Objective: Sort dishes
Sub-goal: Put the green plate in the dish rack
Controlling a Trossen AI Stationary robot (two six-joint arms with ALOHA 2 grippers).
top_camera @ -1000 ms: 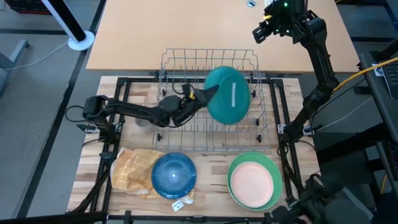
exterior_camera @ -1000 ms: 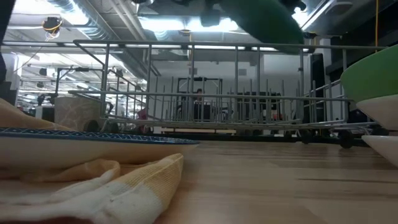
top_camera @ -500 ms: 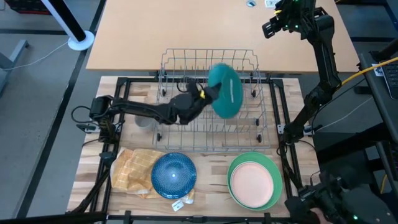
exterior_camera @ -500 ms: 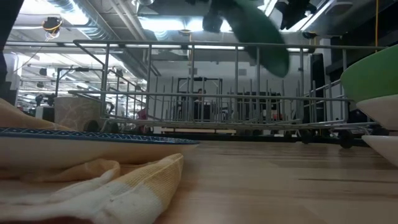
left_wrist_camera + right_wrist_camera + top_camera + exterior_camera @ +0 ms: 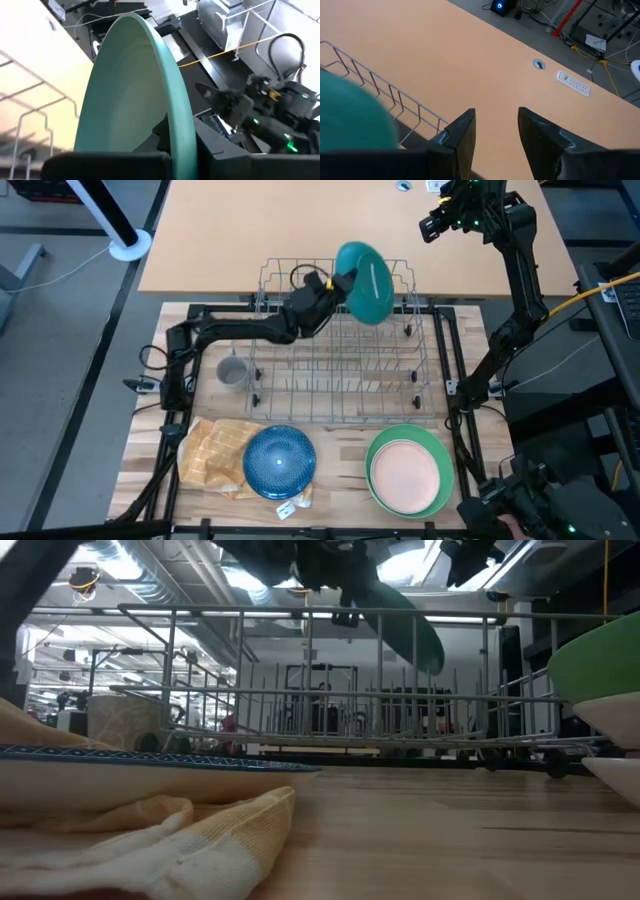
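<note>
Teal plate (image 5: 365,280) held on edge over the wire rack's (image 5: 340,370) far side.
High view: left gripper (image 5: 338,283) clamps its rim; right gripper (image 5: 432,225), fingers apart, waits over the tan table (image 5: 250,230); grey mug (image 5: 232,370) beside the rack; blue plate (image 5: 279,461) on the checked cloth (image 5: 212,452). Low view: rack wires cross the plate.

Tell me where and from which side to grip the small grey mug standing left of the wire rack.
Take the small grey mug by its rim, from straight above: it stands upright, mouth open upward, beside the grey wire rack, so one finger probably goes inside and one outside.
</note>
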